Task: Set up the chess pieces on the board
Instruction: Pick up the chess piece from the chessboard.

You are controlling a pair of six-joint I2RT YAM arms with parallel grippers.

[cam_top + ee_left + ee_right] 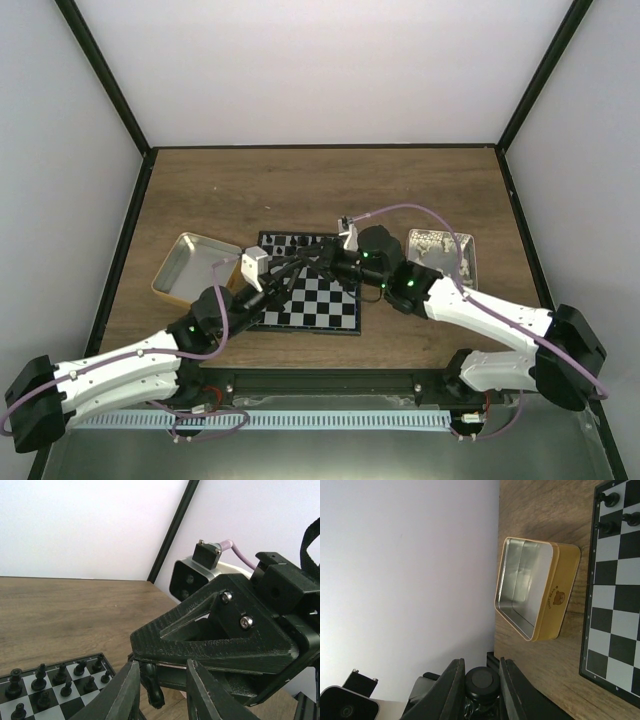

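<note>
The board (330, 305) lies mid-table, with black chess pieces (290, 242) lined up along its far rows. Both grippers meet above its far left part. My right gripper (481, 662) is shut on one black chess piece (481, 681), whose round base faces the right wrist camera. In the left wrist view that piece (152, 685) hangs below the right gripper's fingers (200, 645). My left gripper (162, 664) has its fingers close around it. The piece sits against one finger, with a gap to the other. More pieces (60, 680) stand on the board (75, 700).
An empty yellow-rimmed tin (195, 265) sits just left of the board, also seen as the tin (535, 595) in the right wrist view. A silvery tray (470, 262) holding small pale pieces stands to the board's right. Black frame posts edge the table.
</note>
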